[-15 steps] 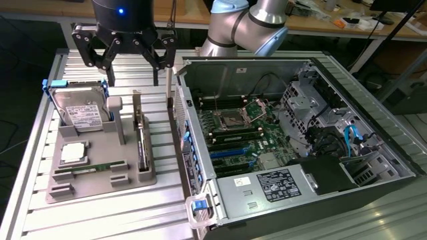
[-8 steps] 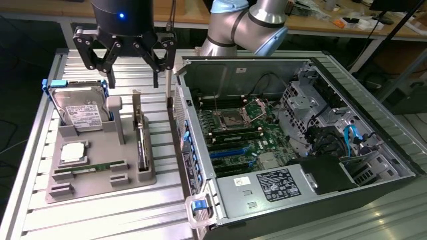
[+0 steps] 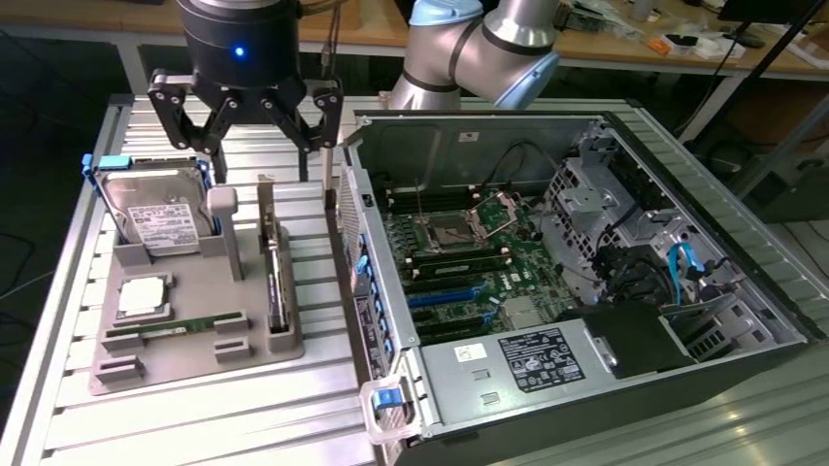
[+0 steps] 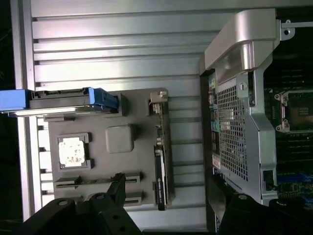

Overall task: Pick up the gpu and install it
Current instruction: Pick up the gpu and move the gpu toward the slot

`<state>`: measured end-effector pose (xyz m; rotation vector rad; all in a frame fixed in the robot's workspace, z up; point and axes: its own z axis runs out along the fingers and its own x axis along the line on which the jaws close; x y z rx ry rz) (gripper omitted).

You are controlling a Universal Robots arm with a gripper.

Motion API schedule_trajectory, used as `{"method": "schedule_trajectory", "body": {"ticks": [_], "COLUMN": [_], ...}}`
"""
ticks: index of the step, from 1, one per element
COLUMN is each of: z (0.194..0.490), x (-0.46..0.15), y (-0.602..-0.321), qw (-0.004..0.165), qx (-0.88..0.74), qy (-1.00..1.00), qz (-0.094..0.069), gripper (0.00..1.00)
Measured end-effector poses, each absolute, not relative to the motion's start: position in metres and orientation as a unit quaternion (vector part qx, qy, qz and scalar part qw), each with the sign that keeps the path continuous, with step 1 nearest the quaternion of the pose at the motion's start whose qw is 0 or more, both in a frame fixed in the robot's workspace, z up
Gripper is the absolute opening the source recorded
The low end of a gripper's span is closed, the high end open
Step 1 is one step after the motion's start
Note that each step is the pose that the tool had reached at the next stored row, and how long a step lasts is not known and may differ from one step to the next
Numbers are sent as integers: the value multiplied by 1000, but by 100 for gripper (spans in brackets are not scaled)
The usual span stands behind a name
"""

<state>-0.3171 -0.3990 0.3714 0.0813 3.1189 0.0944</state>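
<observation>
Claw [image 3: 259,146] gapes above ribbed metal table [image 3: 194,427], wooden workbenches [image 3: 376,24] behind.

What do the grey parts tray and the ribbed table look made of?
The grey moulded parts tray looks like matte plastic: dull, uniform, no glare. The ribbed silver table looks like bare aluminium, judging by its pale metallic sheen.
</observation>
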Motion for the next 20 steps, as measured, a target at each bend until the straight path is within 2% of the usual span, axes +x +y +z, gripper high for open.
{"method": "schedule_trajectory", "body": {"ticks": [20], "z": [334], "x": [-317], "y": [-403], "qw": [10], "qx": [26], "qy": [999], "qz": [30], "gripper": [78]}}
